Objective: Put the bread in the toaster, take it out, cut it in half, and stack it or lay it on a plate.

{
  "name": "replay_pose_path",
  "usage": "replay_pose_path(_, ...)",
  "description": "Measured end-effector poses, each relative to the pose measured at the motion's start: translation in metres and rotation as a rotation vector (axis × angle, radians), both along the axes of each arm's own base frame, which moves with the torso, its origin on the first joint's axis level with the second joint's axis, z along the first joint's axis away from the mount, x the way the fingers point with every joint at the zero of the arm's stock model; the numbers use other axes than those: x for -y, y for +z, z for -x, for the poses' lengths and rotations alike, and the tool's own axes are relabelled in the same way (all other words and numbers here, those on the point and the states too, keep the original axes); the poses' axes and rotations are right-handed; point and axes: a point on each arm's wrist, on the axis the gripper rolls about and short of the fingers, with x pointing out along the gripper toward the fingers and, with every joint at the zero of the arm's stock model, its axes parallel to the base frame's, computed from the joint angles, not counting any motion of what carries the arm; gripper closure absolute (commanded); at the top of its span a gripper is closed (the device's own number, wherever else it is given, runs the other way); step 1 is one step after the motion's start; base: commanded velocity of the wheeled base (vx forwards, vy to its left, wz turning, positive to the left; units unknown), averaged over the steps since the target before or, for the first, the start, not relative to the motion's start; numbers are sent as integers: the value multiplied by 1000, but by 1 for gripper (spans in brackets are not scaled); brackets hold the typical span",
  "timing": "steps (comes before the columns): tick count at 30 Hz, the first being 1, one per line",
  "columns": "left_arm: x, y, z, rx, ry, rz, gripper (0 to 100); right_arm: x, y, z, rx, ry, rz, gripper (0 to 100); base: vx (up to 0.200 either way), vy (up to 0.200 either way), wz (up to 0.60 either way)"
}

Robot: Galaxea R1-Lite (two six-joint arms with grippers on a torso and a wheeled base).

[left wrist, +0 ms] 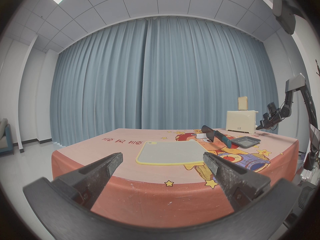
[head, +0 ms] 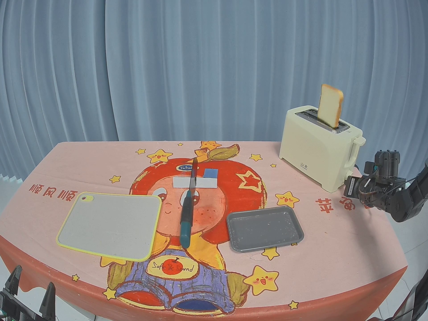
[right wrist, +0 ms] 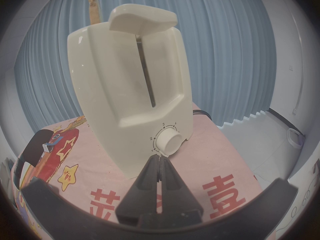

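A cream toaster (head: 318, 151) stands at the table's back right, and a slice of bread (head: 330, 105) sticks up out of its slot, tilted. Its lever (right wrist: 143, 18) sits at the top of its track. My right gripper (right wrist: 159, 158) is shut and empty, its tips just in front of the toaster's dial (right wrist: 168, 141), at the toaster's right end (head: 352, 184). A teal-handled knife (head: 188, 207) lies mid-table, its blade resting on a small white and blue block (head: 195, 182). A grey cutting board with a yellow rim (head: 110, 225) lies left, a grey tray-like plate (head: 264, 228) right of the knife. My left gripper (left wrist: 162, 170) hangs open off the table's front left corner.
A cartoon-printed pink cloth (head: 89, 170) covers the table. A blue curtain (head: 200, 54) hangs close behind it. The toaster's black cord (right wrist: 201, 112) trails off the table behind the toaster. Bare cloth lies in front of the plate.
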Motion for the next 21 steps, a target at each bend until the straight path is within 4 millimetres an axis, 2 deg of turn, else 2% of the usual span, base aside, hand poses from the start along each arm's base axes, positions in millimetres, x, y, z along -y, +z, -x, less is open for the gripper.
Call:
replay_pose_path(15, 0, 0, 0, 0, 0, 0, 0, -1, -5, 10, -31, 4, -1, 100, 0, 0, 0)
replay_pose_path(21, 0, 0, 0, 0, 0, 0, 0, -3, 2, 18, 21, 12, -2, 100, 0, 0, 0)
